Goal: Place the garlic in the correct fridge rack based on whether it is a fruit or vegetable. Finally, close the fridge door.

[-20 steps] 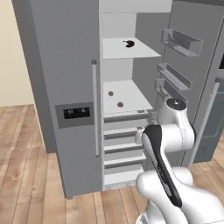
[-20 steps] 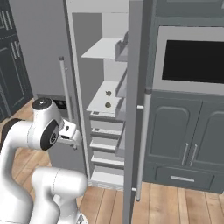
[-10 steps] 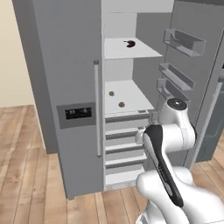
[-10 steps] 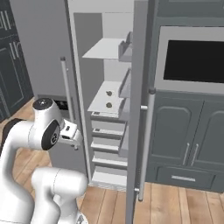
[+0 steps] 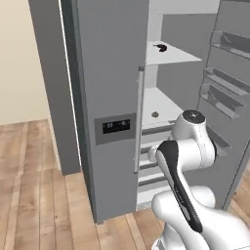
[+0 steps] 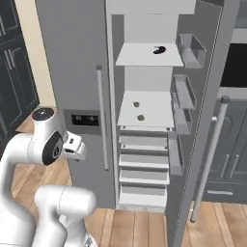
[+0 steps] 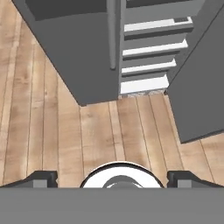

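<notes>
The fridge stands open. Its middle fridge rack (image 6: 154, 108) (image 5: 163, 105), a flat pale shelf, carries two tiny round tan-brown things. I take the front one (image 6: 140, 117) (image 5: 155, 114) for the garlic; the other (image 6: 136, 103) lies just behind it. The plain grey fridge door (image 6: 200, 120) (image 5: 229, 93) is swung wide open on the right, bins facing inward and a silver bar handle (image 6: 208, 159) on its outer face. My gripper (image 7: 113, 179) hangs folded close to the arm, well short of the fridge. It faces the wooden floor, open, with nothing between its fingertips (image 7: 43, 177).
A dark curved item (image 6: 158, 49) (image 5: 159, 47) lies on the upper shelf. The closed left door with the dark display panel (image 6: 84, 118) (image 5: 114, 127) stands to the left of the open compartment. Pale drawers (image 7: 148, 52) (image 6: 144, 159) stack below the rack. Dark cabinets (image 6: 231, 159) flank the open door.
The whole picture has shifted in both base views, so the base has driven and the cameras with it. The arm keeps its folded pose; nothing in the fridge has moved.
</notes>
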Controlling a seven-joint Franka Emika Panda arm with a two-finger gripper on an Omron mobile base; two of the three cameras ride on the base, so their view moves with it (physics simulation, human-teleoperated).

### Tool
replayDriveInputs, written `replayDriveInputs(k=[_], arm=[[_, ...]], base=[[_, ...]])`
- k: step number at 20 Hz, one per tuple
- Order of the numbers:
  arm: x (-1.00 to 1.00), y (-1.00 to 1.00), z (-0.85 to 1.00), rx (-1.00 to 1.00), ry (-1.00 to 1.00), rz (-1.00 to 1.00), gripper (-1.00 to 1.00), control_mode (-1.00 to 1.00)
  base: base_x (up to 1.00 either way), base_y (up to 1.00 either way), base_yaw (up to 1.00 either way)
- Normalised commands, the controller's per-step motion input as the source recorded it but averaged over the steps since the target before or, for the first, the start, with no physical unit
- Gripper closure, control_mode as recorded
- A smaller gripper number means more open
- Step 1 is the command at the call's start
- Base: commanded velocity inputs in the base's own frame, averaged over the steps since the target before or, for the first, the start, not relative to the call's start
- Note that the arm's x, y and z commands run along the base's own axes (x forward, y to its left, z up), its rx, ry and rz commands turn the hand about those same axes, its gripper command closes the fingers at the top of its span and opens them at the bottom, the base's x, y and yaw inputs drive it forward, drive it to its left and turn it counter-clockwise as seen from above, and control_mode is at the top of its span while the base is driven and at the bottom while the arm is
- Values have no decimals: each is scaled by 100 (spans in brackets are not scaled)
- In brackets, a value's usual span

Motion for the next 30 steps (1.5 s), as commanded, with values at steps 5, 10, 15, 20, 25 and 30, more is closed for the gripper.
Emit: replayDriveInputs(k=[5, 10, 15, 20, 25, 30], arm=[[0, 0, 0, 0, 0, 0, -100, 100], [0, 0, 0, 0, 0, 0, -100, 100], [0, 0, 0, 0, 0, 0, -100, 100], [0, 0, 0, 0, 0, 0, -100, 100], [0, 0, 0, 0, 0, 0, -100, 100], [0, 0, 0, 0, 0, 0, -100, 100]], base=[[0, 46, -81], [-4, 45, -82], [-6, 42, -81], [-47, 0, -84], [-25, -19, -72], [87, -51, -32]])
